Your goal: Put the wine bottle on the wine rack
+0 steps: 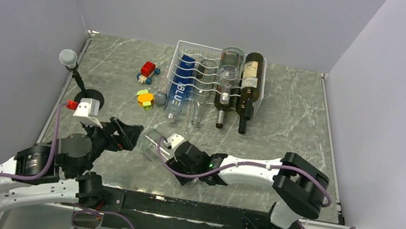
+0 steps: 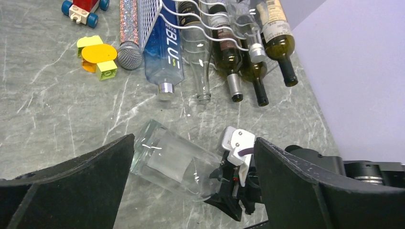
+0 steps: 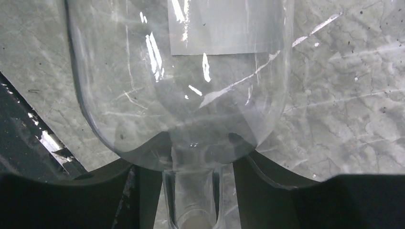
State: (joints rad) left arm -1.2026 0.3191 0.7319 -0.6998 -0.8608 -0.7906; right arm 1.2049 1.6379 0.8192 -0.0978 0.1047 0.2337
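Clear bottle (image 1: 152, 145) on its side on the table (image 1: 287, 123), between two claws.
Left claw (image 1: 135, 136) gapes wide and empty, just left of the bottle's base. The neck lies between the right claw (image 1: 173, 154) fingers; clamped or loose, I cannot tell. The rack (image 2: 147, 16) sits well beyond both.

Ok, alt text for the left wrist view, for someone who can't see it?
A clear bottle lies on its side on the marble table in front of the open left gripper, with the right gripper at its neck. Beyond it, a white wire rack holds several bottles, beside toy blocks and a microphone.
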